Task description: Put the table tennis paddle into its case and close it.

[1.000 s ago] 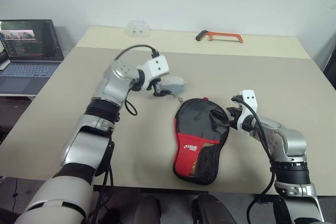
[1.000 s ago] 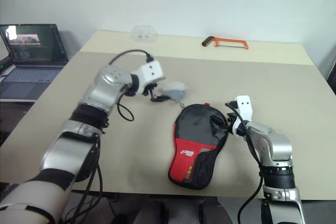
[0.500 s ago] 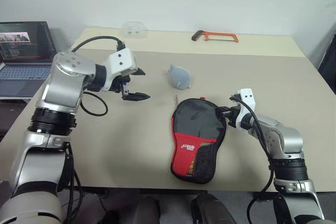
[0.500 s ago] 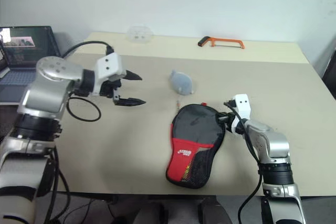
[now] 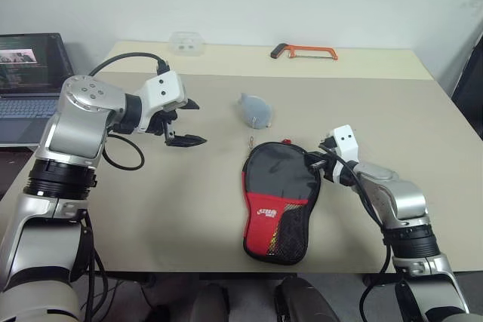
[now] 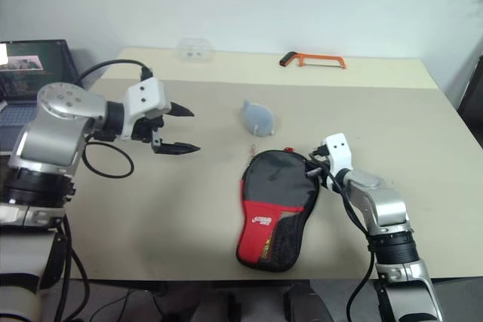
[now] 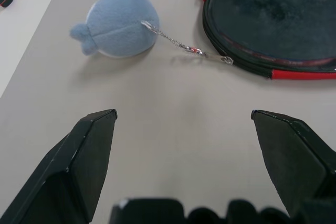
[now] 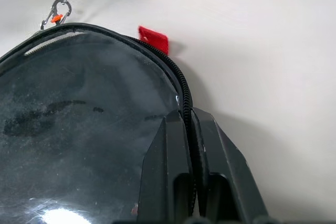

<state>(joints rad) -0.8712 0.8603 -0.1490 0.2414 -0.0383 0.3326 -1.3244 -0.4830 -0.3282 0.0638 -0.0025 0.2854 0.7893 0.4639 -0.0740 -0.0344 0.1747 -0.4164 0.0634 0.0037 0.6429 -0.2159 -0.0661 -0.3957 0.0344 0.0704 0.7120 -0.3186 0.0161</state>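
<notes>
Case (image 5: 281, 194) lies flat on the beige table (image 5: 392, 118), near the front edge, red mesh-pocket end toward the robot, rounded black end away; white logo on the red part; a small red tab at the far rim of the round end. Table tennis paddle: through the round end a dark, glossy surface shows in the right wrist view, most likely the blade sitting inside the case; handle not visible, so cannot confirm how far in it sits.

Right gripper (image 5: 320, 164) at the right rim of the round end; jaws pinched together on the zip edge of the case, fingers (image 8: 173, 166) pressed side by side with the zip line running between them; arm low over the table.

Left gripper (image 5: 187, 121) well apart from the case, out over the left part of the table, above the surface; jaws spread wide, nothing between them; bare tabletop beyond the fingertips (image 7: 94, 145) in the left wrist view.

Beyond the case: small grey-blue plush toy (image 5: 255, 108) on the table, a thin bead chain with clip (image 7: 181, 45) trailing from it toward the case's far rim; clip end just beside the rim, whether touching cannot be told.

Far edge of table: orange-framed hacksaw (image 5: 305, 52) to the right; small clear plastic box (image 5: 185, 41) to the left. Off the table at far left: open laptop (image 5: 30, 73), screen lit.
</notes>
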